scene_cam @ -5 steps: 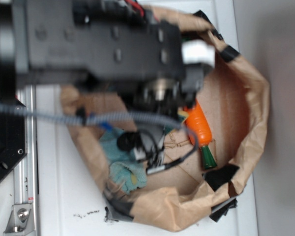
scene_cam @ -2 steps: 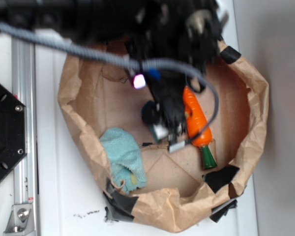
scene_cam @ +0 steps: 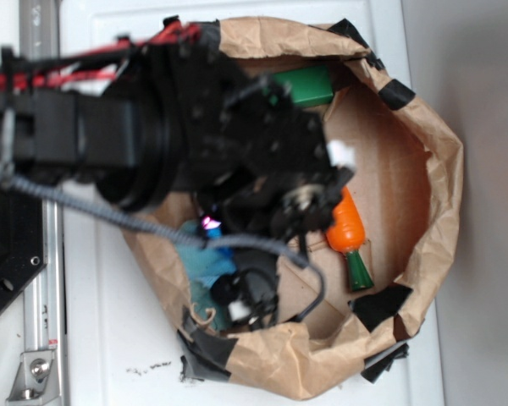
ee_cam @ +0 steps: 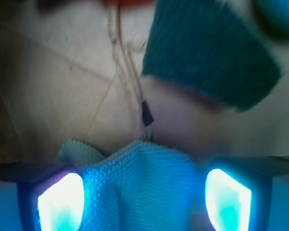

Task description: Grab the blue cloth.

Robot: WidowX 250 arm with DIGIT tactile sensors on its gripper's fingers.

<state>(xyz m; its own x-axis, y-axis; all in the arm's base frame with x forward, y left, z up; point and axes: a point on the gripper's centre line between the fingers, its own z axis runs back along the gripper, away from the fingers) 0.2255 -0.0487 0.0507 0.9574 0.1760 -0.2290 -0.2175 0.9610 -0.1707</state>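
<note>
Wrist view: blue cloth lies rumpled between the two lit pads of the gripper; jaws spread, not clamped on it; green sponge beyond, blurred. Exterior view: arm covers most of the paper-walled bin; cloth at bin's lower left under the gripper; carrot to the right.

Blue cloth mostly hidden under the arm in exterior view; gripper blurred there, jaw gap unreadable. Wrist view: green sponge blurred, cloth cut off at the bottom edge.
</note>
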